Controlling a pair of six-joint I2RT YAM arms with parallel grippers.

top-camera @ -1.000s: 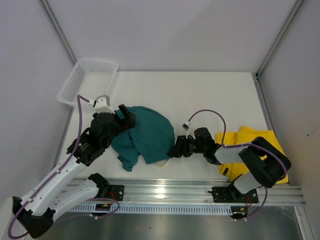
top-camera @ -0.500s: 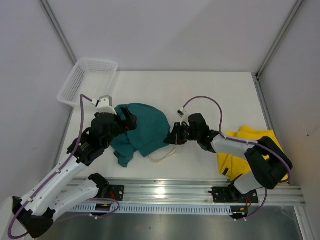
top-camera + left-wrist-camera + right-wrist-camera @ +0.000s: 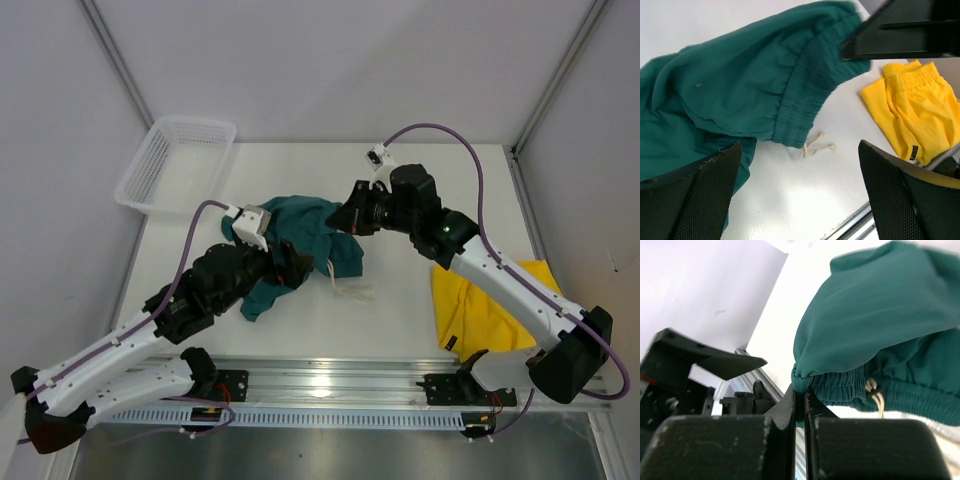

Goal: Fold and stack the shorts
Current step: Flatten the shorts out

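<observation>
I work over a white table (image 3: 420, 330) boxed in by plain pale grey walls (image 3: 330, 70) at 9, 12 and 3 o'clock, with slim aluminium posts (image 3: 117, 60) rising in the corners at 11 and 1 o'clock. A ribbed aluminium rail (image 3: 340, 382) runs along my 6 o'clock edge and catches a glare from the even overhead light. A white mesh basket (image 3: 175, 160) sits at the 10 o'clock corner.

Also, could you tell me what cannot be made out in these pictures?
Top view: the right arm crosses the yellow shorts, hiding part of them.
Left wrist view: their dark label is too small to read.
Right wrist view: the right gripper's shut fingers hide how much of the teal shorts they pinch.
</observation>
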